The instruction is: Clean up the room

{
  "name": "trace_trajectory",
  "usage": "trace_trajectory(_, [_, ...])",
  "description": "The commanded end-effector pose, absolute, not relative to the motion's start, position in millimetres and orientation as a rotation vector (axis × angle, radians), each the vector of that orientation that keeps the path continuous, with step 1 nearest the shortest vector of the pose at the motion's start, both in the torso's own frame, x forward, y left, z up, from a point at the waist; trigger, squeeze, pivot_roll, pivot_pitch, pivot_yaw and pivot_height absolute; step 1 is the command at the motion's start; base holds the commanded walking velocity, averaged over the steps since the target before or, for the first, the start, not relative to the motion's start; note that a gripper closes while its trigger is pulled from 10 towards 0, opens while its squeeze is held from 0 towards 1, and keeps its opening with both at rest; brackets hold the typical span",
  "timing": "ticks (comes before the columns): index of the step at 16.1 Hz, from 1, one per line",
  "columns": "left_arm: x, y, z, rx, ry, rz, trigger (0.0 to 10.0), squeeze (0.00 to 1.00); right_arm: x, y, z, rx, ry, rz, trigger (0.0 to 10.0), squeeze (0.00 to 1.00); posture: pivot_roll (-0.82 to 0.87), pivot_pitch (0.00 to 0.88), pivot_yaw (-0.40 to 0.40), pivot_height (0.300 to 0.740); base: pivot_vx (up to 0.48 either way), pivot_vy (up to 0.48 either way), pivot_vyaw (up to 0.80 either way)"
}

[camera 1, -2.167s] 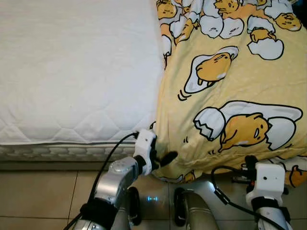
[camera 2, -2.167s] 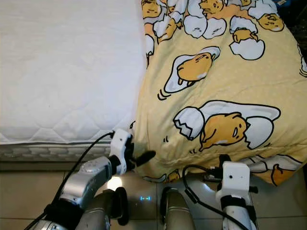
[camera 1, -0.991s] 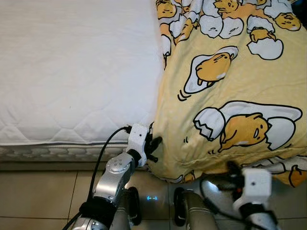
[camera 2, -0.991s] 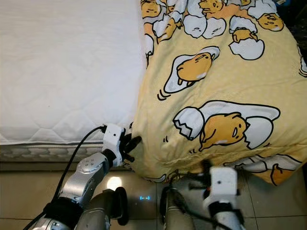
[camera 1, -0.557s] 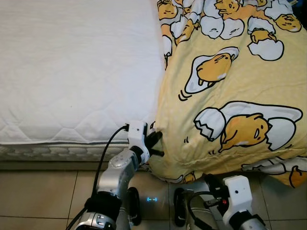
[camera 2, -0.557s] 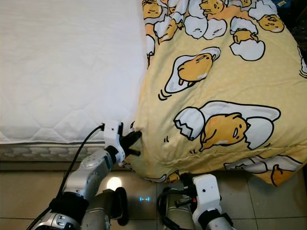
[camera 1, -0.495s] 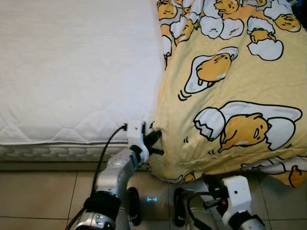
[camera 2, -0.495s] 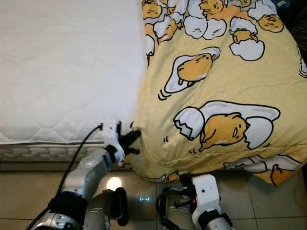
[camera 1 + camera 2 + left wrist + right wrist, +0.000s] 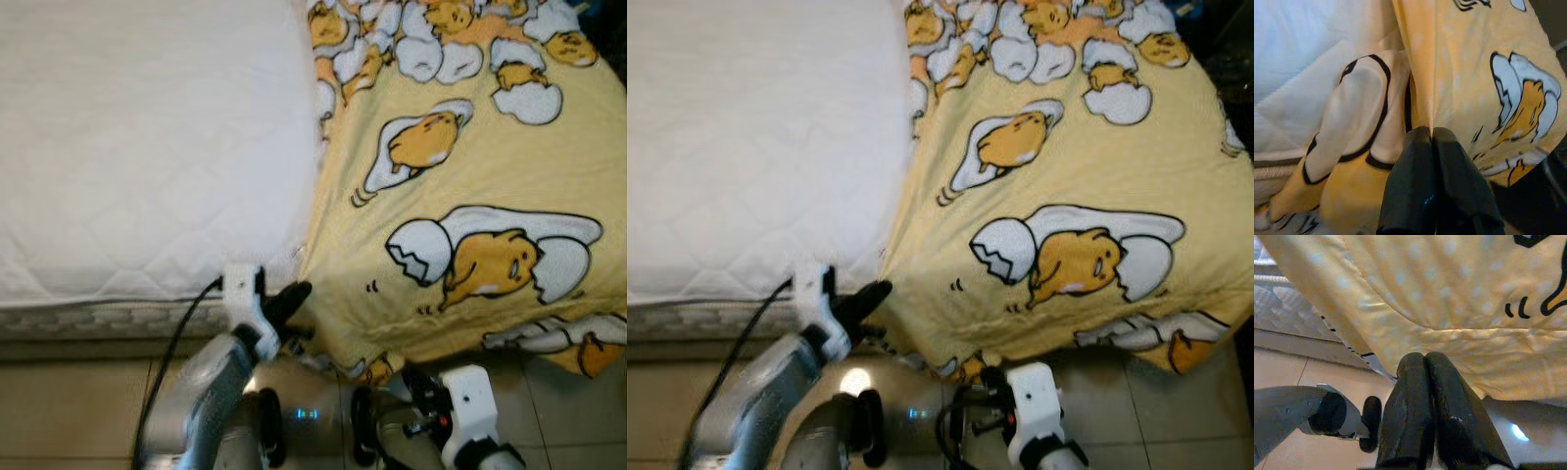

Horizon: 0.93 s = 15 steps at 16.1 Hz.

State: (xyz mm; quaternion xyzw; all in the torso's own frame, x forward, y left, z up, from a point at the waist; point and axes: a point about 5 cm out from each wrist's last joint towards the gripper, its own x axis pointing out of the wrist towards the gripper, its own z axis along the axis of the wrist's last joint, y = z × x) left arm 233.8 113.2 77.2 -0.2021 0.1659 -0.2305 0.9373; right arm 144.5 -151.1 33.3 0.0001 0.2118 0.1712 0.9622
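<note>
Head views: yellow egg-print blanket (image 9: 460,196) covers the right side of the bed, bare white mattress (image 9: 147,147) to its left. Left claw (image 9: 286,302) at the blanket's lower corner; right claw (image 9: 994,416) low, under the overhanging hem.

Left wrist: fingers (image 9: 1415,191) pressed together, a fold of blanket pinched between them.

Right wrist: fingers (image 9: 1430,396) closed, empty, just below the hem.

Risk: thin pinch could slip when pulled.
</note>
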Motion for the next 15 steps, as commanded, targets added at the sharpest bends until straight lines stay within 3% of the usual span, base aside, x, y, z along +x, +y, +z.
trace_trajectory(1, [213, 134, 60, -0.367, 0.435, -0.403, 0.0, 0.0, 139, -152, 27, 0.001, 0.463, 0.352, 10.0, 0.0, -0.07, 0.23, 0.007, 0.699, 0.0, 0.0, 0.0])
trace_trajectory(4, [197, 145, 59, -0.301, 0.452, -0.41, 0.0, 0.0, 140, -152, 26, 0.001, 0.463, 0.356, 10.0, 0.0, -0.06, 0.231, 0.004, 0.699, 0.0, 0.0, 0.0])
trace_trajectory(8, [168, 172, 43, -0.036, 0.486, -0.469, 0.0, 0.0, 139, -151, 24, 0.003, 0.473, 0.372, 10.0, 0.0, -0.06, 0.234, 0.0, 0.699, 0.0, 0.0, 0.0])
trace_trajectory(14, [175, 173, 38, 0.041, 0.466, -0.442, 0.0, 0.0, 145, -155, 25, -0.005, 0.458, 0.356, 10.0, 0.0, -0.06, 0.227, -0.003, 0.699, 0.0, 0.0, 0.0])
trace_trajectory(15, [189, 168, 43, 0.028, 0.437, -0.406, 4.0, 0.0, 149, -157, 26, -0.012, 0.442, 0.336, 10.0, 0.0, -0.06, 0.224, -0.006, 0.699, 0.0, 0.0, 0.0])
